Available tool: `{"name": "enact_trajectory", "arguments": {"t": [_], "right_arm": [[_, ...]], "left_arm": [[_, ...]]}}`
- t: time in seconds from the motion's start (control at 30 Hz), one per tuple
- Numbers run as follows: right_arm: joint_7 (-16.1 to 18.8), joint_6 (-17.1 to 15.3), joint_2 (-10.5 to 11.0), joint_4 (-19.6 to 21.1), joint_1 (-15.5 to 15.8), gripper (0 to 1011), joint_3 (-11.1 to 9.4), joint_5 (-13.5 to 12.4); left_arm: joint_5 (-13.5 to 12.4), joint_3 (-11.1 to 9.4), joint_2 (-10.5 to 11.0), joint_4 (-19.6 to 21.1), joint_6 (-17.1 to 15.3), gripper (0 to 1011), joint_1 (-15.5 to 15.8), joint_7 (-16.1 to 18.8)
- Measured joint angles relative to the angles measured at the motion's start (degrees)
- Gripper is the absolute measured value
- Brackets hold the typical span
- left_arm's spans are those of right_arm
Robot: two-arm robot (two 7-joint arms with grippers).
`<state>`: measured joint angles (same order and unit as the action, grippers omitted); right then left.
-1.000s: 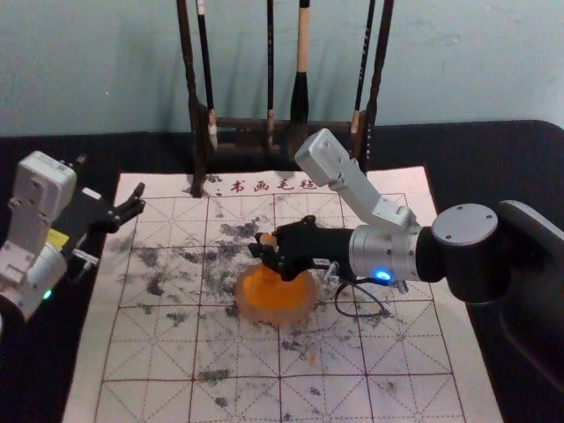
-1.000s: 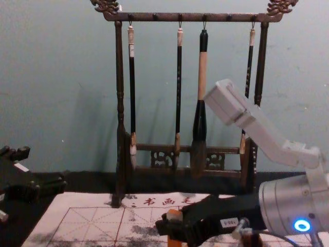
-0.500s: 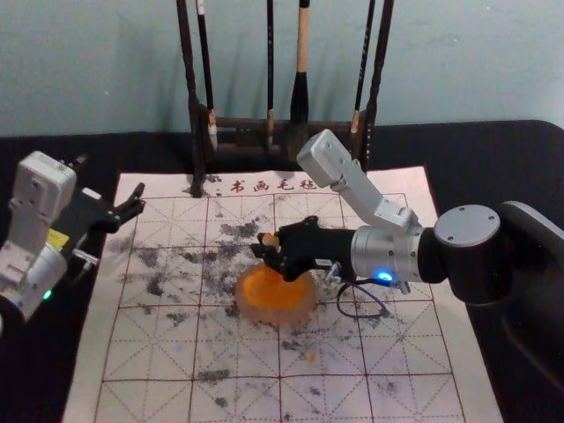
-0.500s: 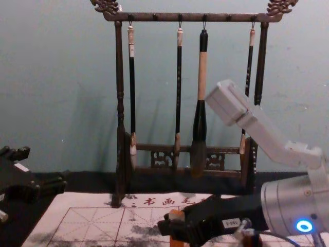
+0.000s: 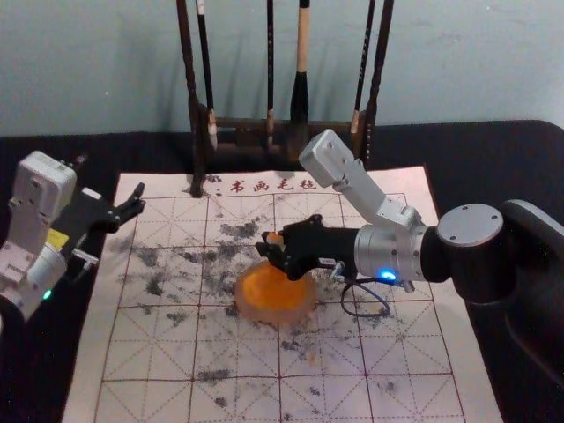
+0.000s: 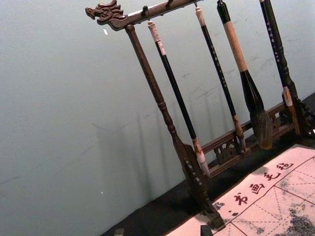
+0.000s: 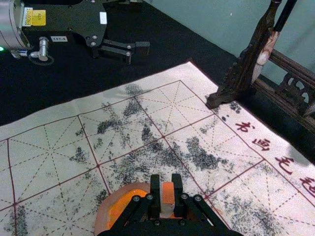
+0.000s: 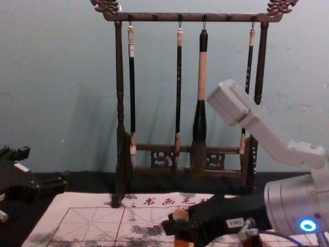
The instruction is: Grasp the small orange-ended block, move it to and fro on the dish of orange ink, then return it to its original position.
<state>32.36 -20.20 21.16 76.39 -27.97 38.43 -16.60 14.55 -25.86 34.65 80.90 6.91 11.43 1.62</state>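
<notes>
At the far rim of the dish (image 5: 308,306), head view, R claw (image 5: 270,249) grips the block (image 5: 275,239); L claw (image 5: 137,200) is open nr mat's (image 5: 106,291) far L corner. R wrist view: block clamped, nr orange ink (image 7: 117,211). Chest view: block upright, low.

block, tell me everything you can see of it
The block is small, narrow and straight-edged, orange above the fingers, pale on part of its sides, and orange again below them. It looks smooth, but its material is unclear. It stands roughly upright, gripped between the two fingers of the right hand, by the far side of the dish. Whether its lower end touches the dish can't be told.
</notes>
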Motion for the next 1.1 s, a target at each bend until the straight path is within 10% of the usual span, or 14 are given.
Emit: {"name": "enact_trajectory", "arguments": {"t": [1.1], "right_arm": [[0.32, -0.15, 1.49, 1.54, 1.57, 112, -1.15, -0.58]], "left_arm": [[0.0, 0.0, 0.0, 0.0, 0.0, 1001, 0.0, 0.0]]}}
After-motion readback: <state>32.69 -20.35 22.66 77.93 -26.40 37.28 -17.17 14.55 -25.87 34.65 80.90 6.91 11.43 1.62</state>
